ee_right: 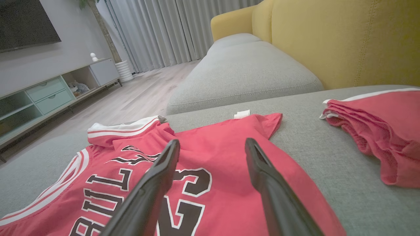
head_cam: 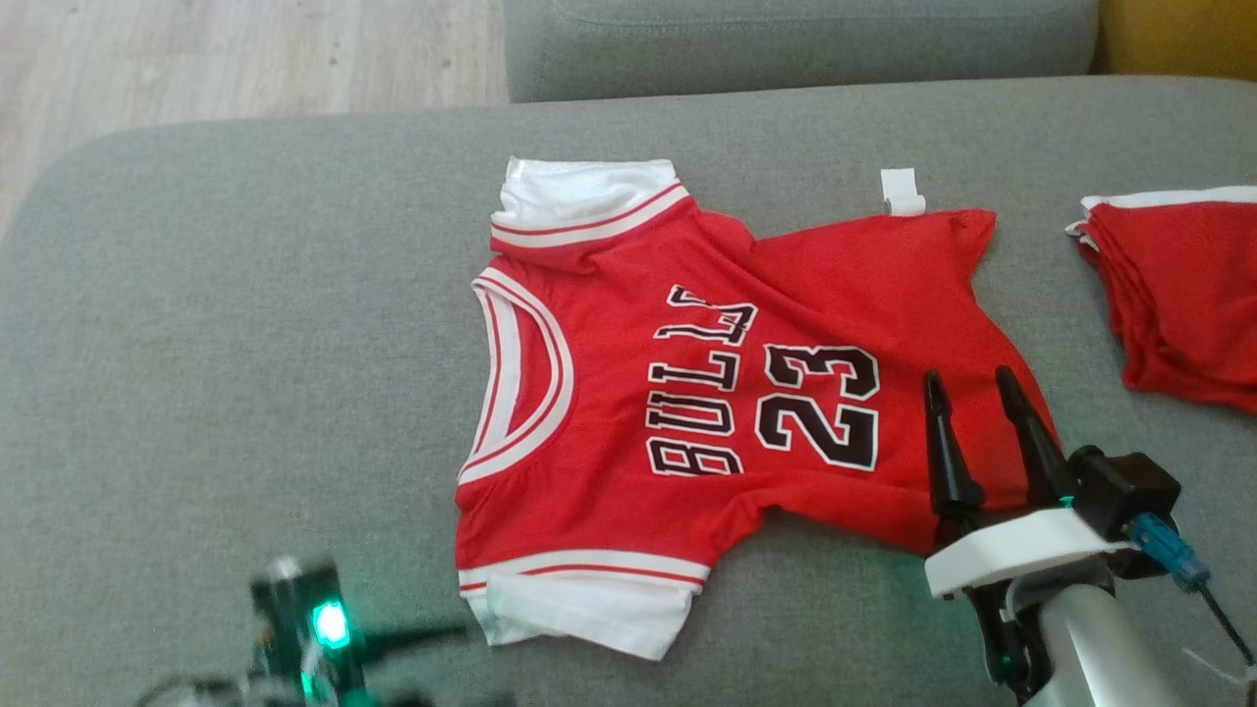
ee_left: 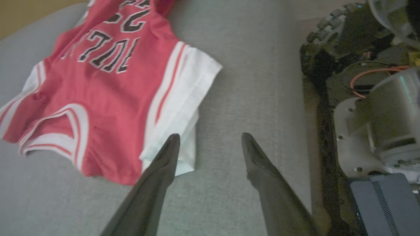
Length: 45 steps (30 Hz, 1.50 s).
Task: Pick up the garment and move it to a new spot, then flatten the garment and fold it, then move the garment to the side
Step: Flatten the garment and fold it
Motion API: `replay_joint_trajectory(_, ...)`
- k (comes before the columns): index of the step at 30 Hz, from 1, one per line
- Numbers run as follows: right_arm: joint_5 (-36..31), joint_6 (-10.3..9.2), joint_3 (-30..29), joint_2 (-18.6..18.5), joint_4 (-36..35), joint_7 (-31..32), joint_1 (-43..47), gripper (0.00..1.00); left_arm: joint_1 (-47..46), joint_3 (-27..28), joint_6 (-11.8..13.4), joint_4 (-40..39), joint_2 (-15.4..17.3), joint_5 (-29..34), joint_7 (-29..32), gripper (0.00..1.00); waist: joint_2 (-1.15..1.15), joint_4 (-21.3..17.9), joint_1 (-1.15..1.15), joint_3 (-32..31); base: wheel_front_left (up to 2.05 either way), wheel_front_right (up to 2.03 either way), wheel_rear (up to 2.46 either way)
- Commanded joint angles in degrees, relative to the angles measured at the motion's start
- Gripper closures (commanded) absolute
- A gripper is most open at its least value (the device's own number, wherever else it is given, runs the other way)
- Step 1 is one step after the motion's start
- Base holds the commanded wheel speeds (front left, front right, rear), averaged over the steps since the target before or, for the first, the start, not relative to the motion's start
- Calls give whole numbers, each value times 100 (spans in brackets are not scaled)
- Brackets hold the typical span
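The garment (head_cam: 628, 353) is a red jersey with white trim and "BULLS 23" in black. It lies spread on the grey sofa cushion (head_cam: 245, 295), with one sleeve folded over at the far side. My right gripper (head_cam: 968, 378) stands open over the garment's hem corner, fingers apart with nothing between them; its own view shows the gripper (ee_right: 211, 142) low above the garment (ee_right: 229, 131). My left gripper (ee_left: 210, 136) is open and empty just off the white sleeve edge of the garment (ee_left: 98, 82), above bare cushion.
A second red garment (head_cam: 1178, 295) lies folded at the right of the cushion. Another grey cushion (head_cam: 786, 39) and a yellow sofa back (ee_right: 344, 42) lie beyond. Wooden floor (head_cam: 196, 59) is at the far left. My base (ee_left: 370, 114) sits by the cushion's front edge.
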Motion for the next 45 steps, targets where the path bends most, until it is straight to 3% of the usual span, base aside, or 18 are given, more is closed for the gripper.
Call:
replay_joint_trajectory(1,-36,-5,105,-16,-135,-62,-33,0,-576,279,14,29,178,-457,53,0,0,46,1,-57,0,0,0)
replay_joint_trajectory(3,-44,-5,97,-16,-126,-62,-18,0,-780,585,71,301,49,-994,-11,0,0,59,1,-107,0,0,0)
replay_joint_trajectory(9,-62,-5,137,-16,-243,-62,10,0,-421,2288,1313,745,-804,-2950,-705,0,0,-27,1,-231,0,0,0)
replay_joint_trajectory(10,-62,-5,137,-16,-243,-62,10,0,-421,2288,1313,745,-804,-2950,-705,0,0,-27,1,-231,0,0,0)
replay_joint_trajectory(12,-77,-5,130,-16,-313,-62,27,0,-223,2861,1607,697,-1080,-3368,-776,0,0,-67,1,-267,0,0,0)
replay_joint_trajectory(16,-100,-5,115,-16,-500,-62,86,0,374,4136,1809,323,-1739,-3618,-791,0,0,-118,1,-290,0,0,0)
replay_joint_trajectory(17,-108,-5,125,-16,-570,-62,126,0,756,4680,1757,238,-2108,-3607,-792,0,0,-143,1,-303,0,0,0)
replay_joint_trajectory(21,-119,-5,137,-16,-670,-62,189,0,1377,5492,1559,234,-2761,-3356,-792,0,0,-198,1,-314,0,0,0)
replay_joint_trajectory(24,-123,-5,162,-16,-716,-62,203,0,1608,5830,1333,339,-3102,-3057,-793,0,0,-245,1,-282,0,0,0)
replay_joint_trajectory(27,-134,-5,207,-16,-747,-60,167,0,1555,5956,1047,510,-3238,-2792,-793,0,0,-328,1,-207,0,0,0)
replay_joint_trajectory(32,-117,-5,248,-16,-840,-58,35,0,745,5677,555,1038,-3010,-2483,-507,0,0,-546,1,101,0,0,0)
replay_joint_trajectory(37,-38,-5,281,-16,-884,-59,-139,0,-686,5356,141,1606,-2666,-2592,686,0,0,-858,1,573,0,0,0)
replay_joint_trajectory(41,56,-5,362,-16,-923,-61,-291,0,-1835,4984,29,2163,-2323,-2860,1885,0,0,-1139,1,978,0,0,0)
replay_joint_trajectory(45,191,-5,411,-16,-972,-61,-428,0,-2600,4184,17,2420,-1924,-3264,2912,0,0,-1397,1,1245,0,0,0)
